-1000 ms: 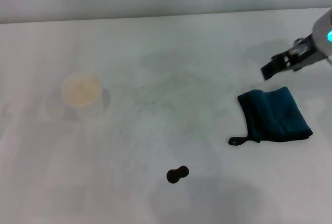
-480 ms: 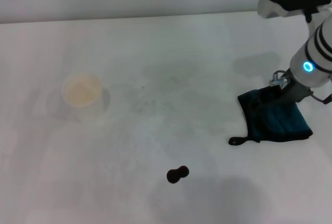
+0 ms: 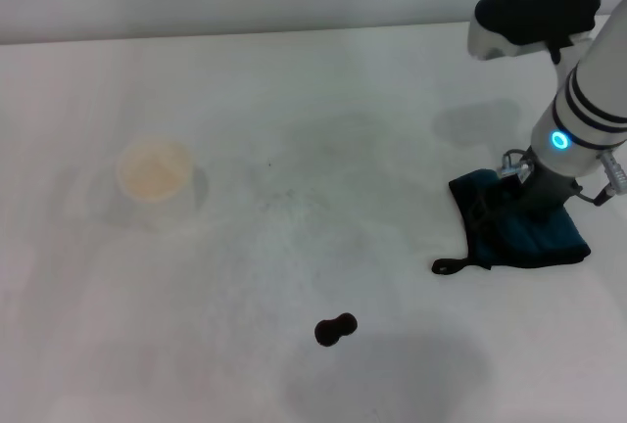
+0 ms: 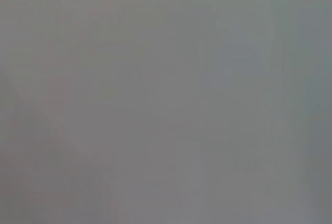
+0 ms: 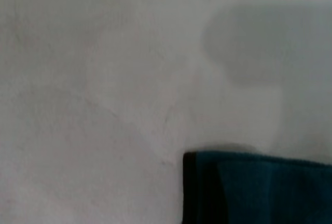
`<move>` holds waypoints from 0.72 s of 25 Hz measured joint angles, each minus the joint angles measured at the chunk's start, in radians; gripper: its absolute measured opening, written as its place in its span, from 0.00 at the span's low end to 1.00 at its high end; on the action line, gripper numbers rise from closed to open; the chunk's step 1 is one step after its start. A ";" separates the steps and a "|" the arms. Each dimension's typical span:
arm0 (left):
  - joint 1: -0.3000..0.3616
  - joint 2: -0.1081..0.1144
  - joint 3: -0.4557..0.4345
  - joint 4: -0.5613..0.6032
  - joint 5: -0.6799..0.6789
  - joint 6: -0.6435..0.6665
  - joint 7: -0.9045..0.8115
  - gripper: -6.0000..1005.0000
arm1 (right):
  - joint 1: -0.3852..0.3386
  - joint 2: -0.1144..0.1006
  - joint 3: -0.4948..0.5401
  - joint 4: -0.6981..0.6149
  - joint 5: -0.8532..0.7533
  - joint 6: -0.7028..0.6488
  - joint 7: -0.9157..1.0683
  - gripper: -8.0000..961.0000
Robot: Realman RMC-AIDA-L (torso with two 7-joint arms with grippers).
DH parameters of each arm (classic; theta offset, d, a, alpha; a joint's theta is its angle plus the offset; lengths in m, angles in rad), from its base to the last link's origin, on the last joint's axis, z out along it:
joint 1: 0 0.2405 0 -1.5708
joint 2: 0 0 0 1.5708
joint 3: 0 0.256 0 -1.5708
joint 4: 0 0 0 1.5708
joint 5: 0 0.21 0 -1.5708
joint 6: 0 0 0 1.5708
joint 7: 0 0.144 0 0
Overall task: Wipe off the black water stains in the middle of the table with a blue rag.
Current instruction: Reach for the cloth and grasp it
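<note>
Blue rag (image 3: pixel 519 222): dark teal cloth, folded, approx. square, black loop at near-left corner; lies flat on white desk (image 3: pixel 294 100), right side. Right hand (image 3: pixel 524 191) down on rag's far edge; fingers hidden by wrist, so spread or pinching: can't tell. Black water stains (image 3: pixel 335 329): small two-lobed blot, near centre, well apart from rag. Paper cup (image 3: pixel 153 170), pale, on left. Right wrist view: rag corner only, cut off. Left wrist view: blank grey, nothing legible; left hand not seen.
</note>
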State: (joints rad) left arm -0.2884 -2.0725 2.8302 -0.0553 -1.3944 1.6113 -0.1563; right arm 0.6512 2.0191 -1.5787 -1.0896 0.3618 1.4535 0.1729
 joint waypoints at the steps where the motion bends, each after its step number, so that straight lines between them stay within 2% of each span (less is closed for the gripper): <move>1: 0.000 0.000 0.000 0.000 0.000 0.000 0.000 0.87 | 0.004 0.000 -0.003 0.009 0.000 -0.002 -0.002 0.69; 8: 0.003 -0.002 0.000 0.000 0.000 0.000 0.000 0.87 | 0.012 0.002 -0.013 0.022 0.000 -0.008 -0.007 0.66; 18: 0.013 -0.005 0.004 0.008 0.001 0.000 0.000 0.87 | 0.039 0.002 -0.069 0.043 -0.003 -0.006 -0.007 0.53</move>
State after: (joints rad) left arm -0.2754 -2.0779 2.8341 -0.0476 -1.3930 1.6115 -0.1565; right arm 0.6907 2.0209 -1.6477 -1.0469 0.3589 1.4471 0.1658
